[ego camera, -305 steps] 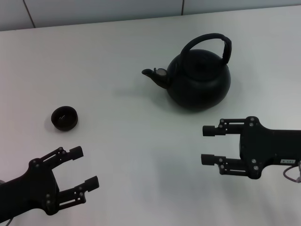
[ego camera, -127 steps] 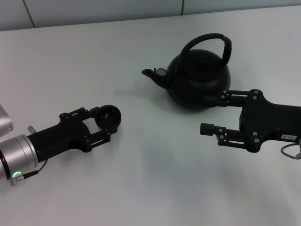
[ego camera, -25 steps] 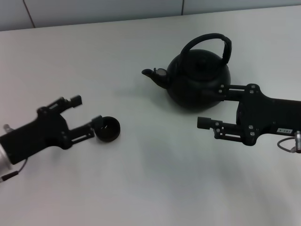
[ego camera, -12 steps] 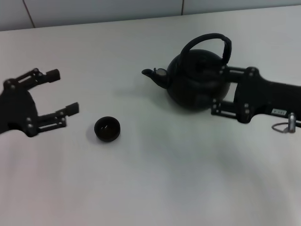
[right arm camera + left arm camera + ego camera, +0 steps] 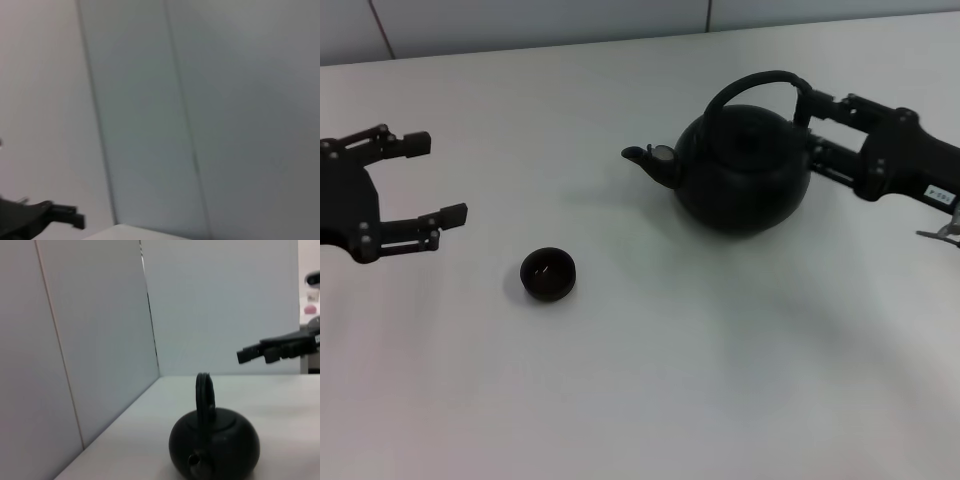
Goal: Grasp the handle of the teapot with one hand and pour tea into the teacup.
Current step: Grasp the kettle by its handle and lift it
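white table [image 5: 640, 400] | matte-black round teapot [image 5: 745, 175] | arched handle [image 5: 760, 85] upright

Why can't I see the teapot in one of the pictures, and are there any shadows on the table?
Head view: soft, faint shadows lie under the teapot and beside the teacup; the light is even, with no glare. Left wrist view: the teapot shows dark against pale walls, its handle edge-on. Right wrist view: the camera points at bare wall panels, so no teapot appears, only the left gripper at the edge.
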